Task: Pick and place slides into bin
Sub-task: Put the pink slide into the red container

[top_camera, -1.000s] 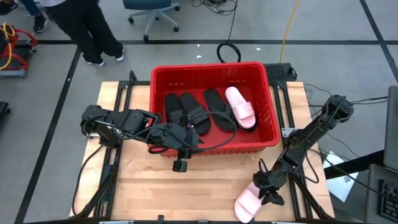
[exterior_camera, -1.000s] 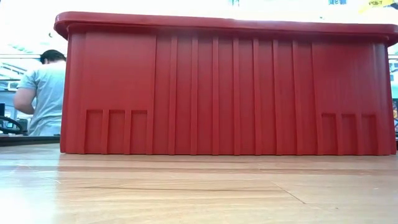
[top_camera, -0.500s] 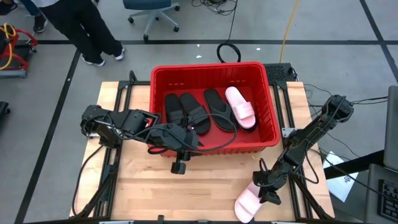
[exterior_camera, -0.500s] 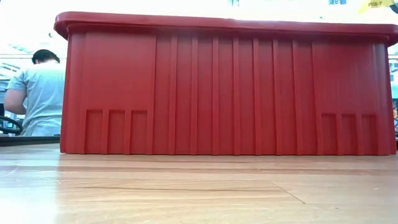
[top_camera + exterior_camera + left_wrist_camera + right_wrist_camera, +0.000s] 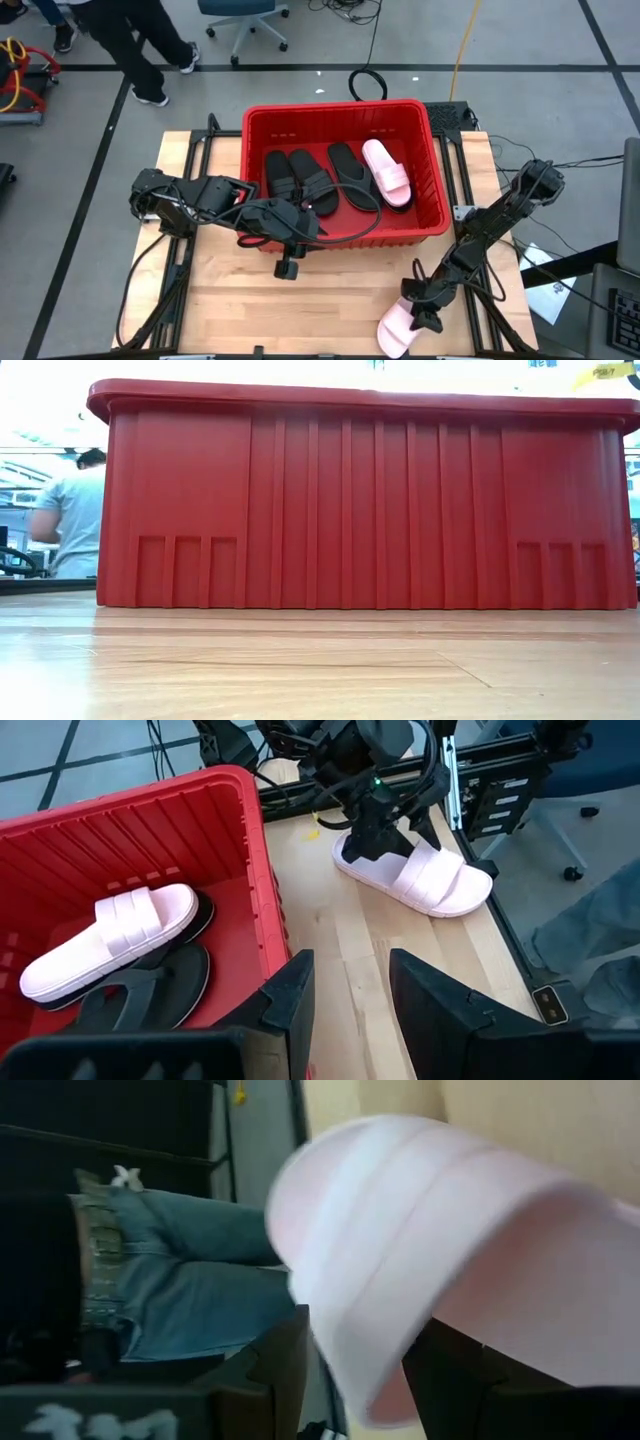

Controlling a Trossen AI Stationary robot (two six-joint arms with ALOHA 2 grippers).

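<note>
The red bin stands at the table's far middle. Inside lie two black wide-strap slides, a black flip-flop and a pink slide. A second pink slide lies sole down on the wood at the near right. My right gripper is open at that slide's strap, and the strap's edge lies between the two fingers. My left gripper hangs open and holds nothing, high above the table just before the bin's near wall. My right gripper has a finger on each side of the pink slide's strap, coming slanting down from the table's right. Whether the fingers touch the slide I cannot tell. The slide lies flat on the table.
The bin's tall near wall fills the low view. Bare wood lies between the bin and the near edge. Black frame rails run along the table's sides. A person walks beyond the far left corner, by an office chair.
My right gripper has rolled a little and settled slightly lower at the pink slide's strap. The slide lies where it was. The person beyond the table has stepped on.
</note>
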